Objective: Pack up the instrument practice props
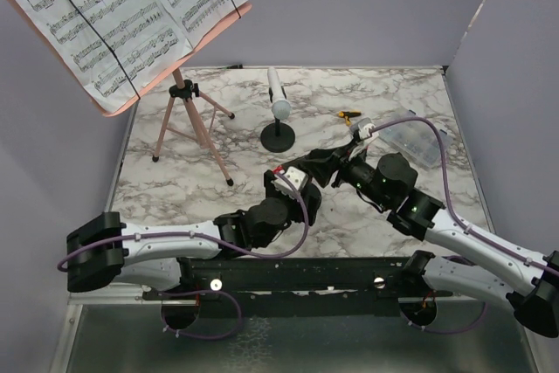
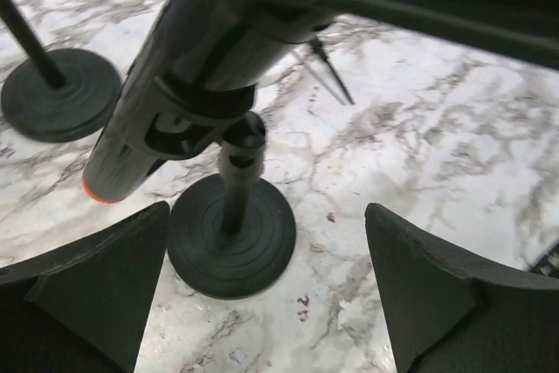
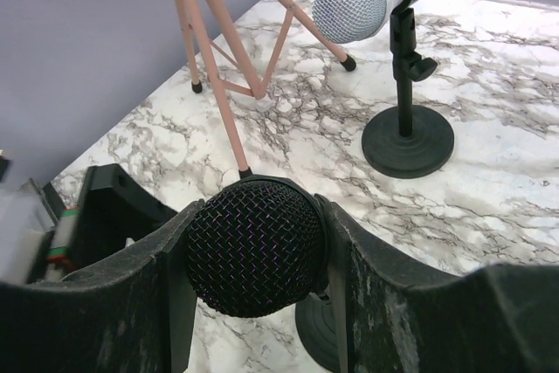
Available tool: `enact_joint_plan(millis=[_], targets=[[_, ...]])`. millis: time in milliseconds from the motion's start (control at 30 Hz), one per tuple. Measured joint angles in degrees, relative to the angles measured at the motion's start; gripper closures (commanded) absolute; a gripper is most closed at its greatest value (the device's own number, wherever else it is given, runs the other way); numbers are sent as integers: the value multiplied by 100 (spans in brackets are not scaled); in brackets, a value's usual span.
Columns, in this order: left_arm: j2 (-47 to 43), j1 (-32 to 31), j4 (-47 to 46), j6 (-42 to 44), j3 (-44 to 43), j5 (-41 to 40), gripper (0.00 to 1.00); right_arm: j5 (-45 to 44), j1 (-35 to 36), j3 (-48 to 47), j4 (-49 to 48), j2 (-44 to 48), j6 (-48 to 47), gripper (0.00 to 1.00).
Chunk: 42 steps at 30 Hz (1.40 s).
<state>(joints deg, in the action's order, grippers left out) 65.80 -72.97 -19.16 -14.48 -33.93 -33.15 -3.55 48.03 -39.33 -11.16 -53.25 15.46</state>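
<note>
The black microphone (image 2: pixel 175 102) lies tilted in the clip of a black round-based holder (image 2: pixel 231 238). My right gripper (image 3: pixel 253 255) is shut on its mesh head (image 3: pixel 253 246), with that holder's base (image 3: pixel 319 334) below. My left gripper (image 2: pixel 271 294) is open and empty, its fingers either side of and just in front of that base. In the top view the two grippers meet at mid-table, left (image 1: pixel 301 172) and right (image 1: pixel 327 170). The white microphone (image 1: pixel 278 98) stands in the second holder (image 1: pixel 279 137). The pink tripod music rest (image 1: pixel 179 120) holds white sheet-music pages (image 1: pixel 122 15) at the back left.
A clear plastic compartment box (image 1: pixel 419 139) sits at the right of the marble table (image 1: pixel 175 189), with pliers beside it. Purple walls close in the left, back and right. The tripod legs (image 3: pixel 218 67) spread just beyond my right gripper.
</note>
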Motion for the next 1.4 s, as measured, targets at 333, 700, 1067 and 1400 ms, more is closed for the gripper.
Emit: enact_joint_plan(millis=[333,700,1067,1400], targets=[[1506,-24,-1733,-24,0,-1495,18,-105,0,127,-48,144,125,99],[2194,409,-3464,295,164,-1266,48,-129,0,186,-9,219,254,99],[2339,811,-4433,616,474,-667,100,-107,2,234,212,321,332,99],[2122,964,-4675,675,831,-372,100,76,42,243,638,468,525,99]])
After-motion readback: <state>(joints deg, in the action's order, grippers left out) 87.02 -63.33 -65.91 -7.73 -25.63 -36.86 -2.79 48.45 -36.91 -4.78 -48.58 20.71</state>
